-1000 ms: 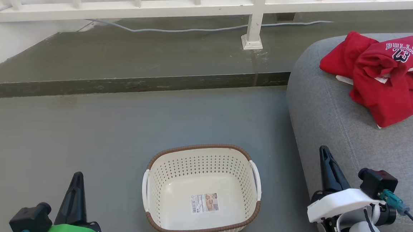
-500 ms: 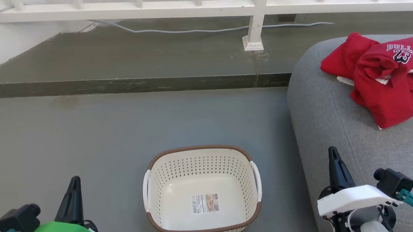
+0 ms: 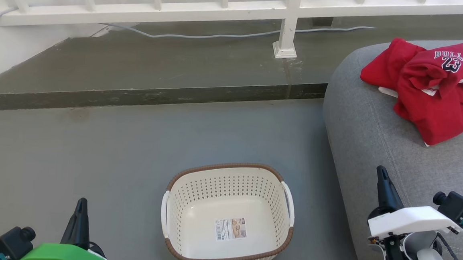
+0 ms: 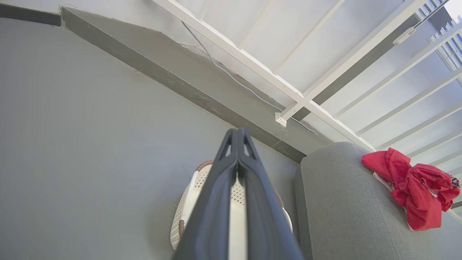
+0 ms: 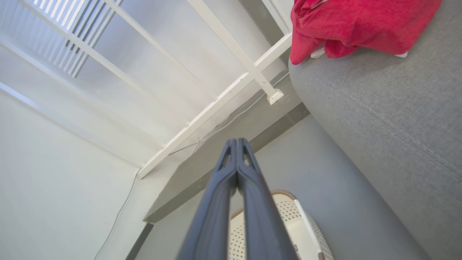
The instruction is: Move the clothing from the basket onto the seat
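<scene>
The red clothing (image 3: 433,88) with white "BULLS 23" lettering lies crumpled on top of the grey seat (image 3: 380,131) at the upper right; it also appears as the clothing (image 4: 415,187) and the clothing (image 5: 353,25). The cream basket (image 3: 228,216) with its brown rim stands on the floor at the lower centre, holding just a label sticker. My left gripper (image 3: 81,205) is shut at the lower left, away from the basket. My right gripper (image 3: 381,171) is shut at the lower right, over the seat's near edge. Both sets of fingers are pressed together in the wrist views.
A raised dark concrete step (image 3: 145,94) crosses behind the basket. A white railing (image 3: 223,9) with a post foot (image 3: 284,49) stands on it, and a grey cable (image 3: 205,34) runs along its base. Grey floor (image 3: 94,145) spreads left of the basket.
Both grippers have shifted slightly in the head view, the left one leftward and the right one rightward. The clothing and basket have stayed put.
</scene>
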Controlling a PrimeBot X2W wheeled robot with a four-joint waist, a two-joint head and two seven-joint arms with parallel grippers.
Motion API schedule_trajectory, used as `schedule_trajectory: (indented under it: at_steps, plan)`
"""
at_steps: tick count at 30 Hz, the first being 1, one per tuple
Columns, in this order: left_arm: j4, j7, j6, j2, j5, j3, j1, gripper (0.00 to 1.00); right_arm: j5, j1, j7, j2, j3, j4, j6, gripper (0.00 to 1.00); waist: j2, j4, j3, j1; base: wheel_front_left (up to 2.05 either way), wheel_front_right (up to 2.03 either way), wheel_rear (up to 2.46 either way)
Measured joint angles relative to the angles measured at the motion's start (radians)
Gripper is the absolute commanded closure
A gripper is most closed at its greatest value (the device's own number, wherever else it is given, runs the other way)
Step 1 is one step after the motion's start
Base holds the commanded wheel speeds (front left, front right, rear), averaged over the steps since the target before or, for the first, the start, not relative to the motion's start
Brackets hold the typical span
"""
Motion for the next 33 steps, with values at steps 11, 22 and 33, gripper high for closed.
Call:
schedule_trajectory:
  at_steps: [11,22,33]
  plan:
    - [0.034,0.035,-0.028,-0.001,-0.141,0.025,-0.034,1.0,0.164,-0.001,0.04,-0.008,-0.031,0.0,0.017,1.0,0.0,0.003,-0.004,0.0,0.0,0.0,0.0]
    - [0.07,0.067,-0.054,-0.004,-0.281,0.039,-0.062,1.0,0.31,-0.003,0.075,-0.012,-0.06,0.002,0.028,1.0,0.0,0.007,-0.007,0.0,0.0,0.0,0.0]
    - [0.106,0.097,-0.079,-0.006,-0.418,0.061,-0.093,1.0,0.46,-0.016,0.11,-0.016,-0.09,0.005,0.043,1.0,0.0,0.01,-0.011,0.0,0.0,0.0,0.0]
